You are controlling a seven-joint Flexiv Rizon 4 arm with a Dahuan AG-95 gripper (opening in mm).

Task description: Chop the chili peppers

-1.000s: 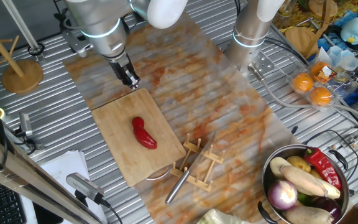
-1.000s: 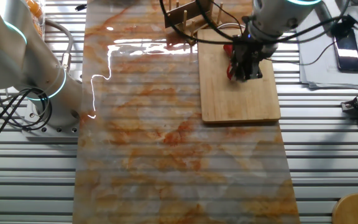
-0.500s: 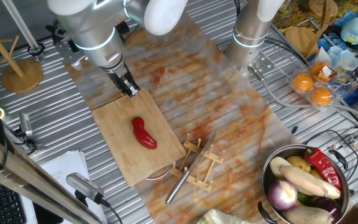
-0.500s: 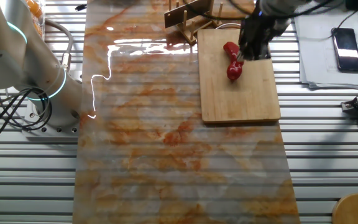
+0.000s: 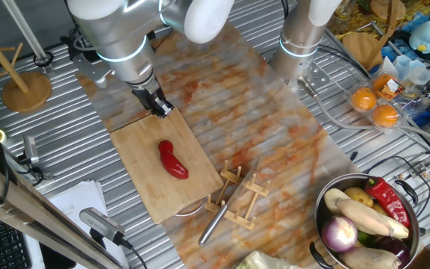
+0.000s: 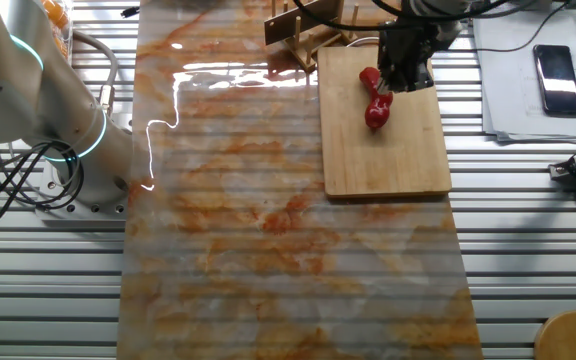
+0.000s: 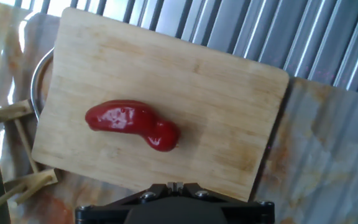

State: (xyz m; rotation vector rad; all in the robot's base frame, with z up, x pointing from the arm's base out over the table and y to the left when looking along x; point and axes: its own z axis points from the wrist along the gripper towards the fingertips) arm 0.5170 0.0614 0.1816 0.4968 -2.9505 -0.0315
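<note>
From one fixed view, I see the chili pepper whole, mid cutting board; nothing chopped yet. Other fixed view: gripper beside it. Hand view: I cannot tell the fingers' state.

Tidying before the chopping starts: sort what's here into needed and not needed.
Needed: glossy red chili pepper, bamboo cutting board, gripper, steel-handled knife in wooden rack.

Just lying about: metal bowl of mixed vegetables, oranges in plastic tray, round wooden stand.
</note>
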